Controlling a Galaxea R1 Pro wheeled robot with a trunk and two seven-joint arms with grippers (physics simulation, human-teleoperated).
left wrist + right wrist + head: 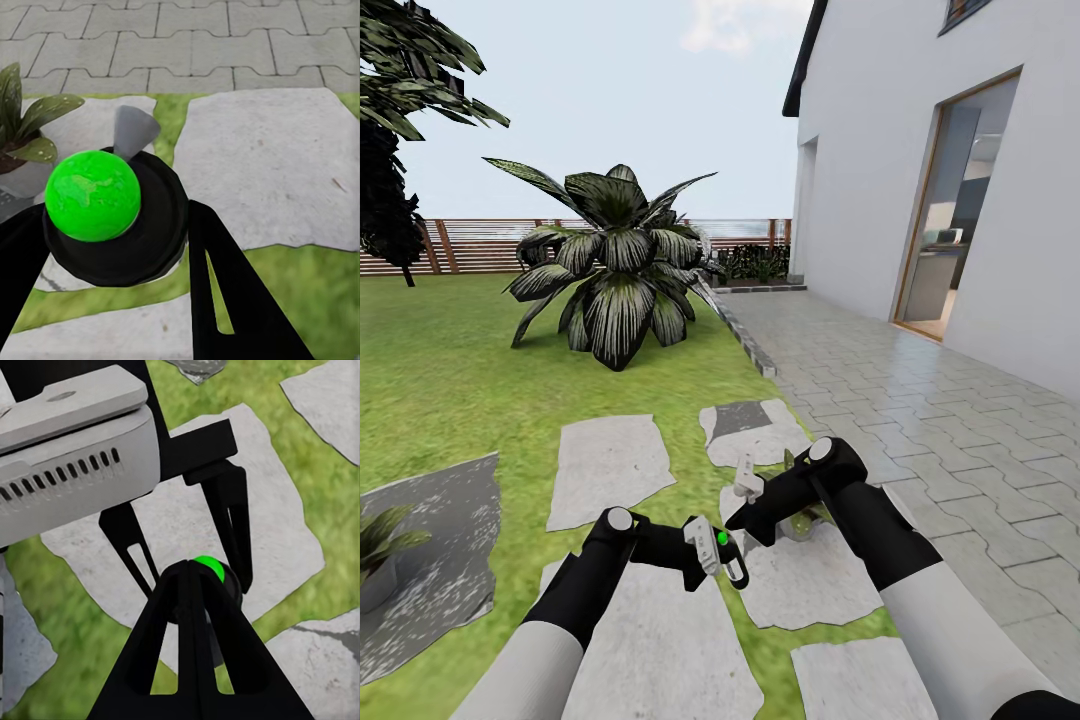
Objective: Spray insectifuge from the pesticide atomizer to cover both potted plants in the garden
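Green lawn (440, 380) spreads ahead of me, set with pale stone slabs (605, 465), with grey paving (880, 370) and a white house wall (880, 170) on the right. Far off, a big dark broad-leaved plant (615, 265) stands before a brown slatted fence (470, 245). My left pincer (112, 206) holds the spray bottle (94, 195) near me over the slabs; its bright green round part faces my wrist camera, clamped between my black fingers (225, 292). My right pincer (191, 585) sits just beside it, fingers brought narrowly together at the bottle's green part (whether they touch it, I cannot tell). One small potted plant (385, 550) sits at the near left; another (22, 142) is just beyond the bottle.
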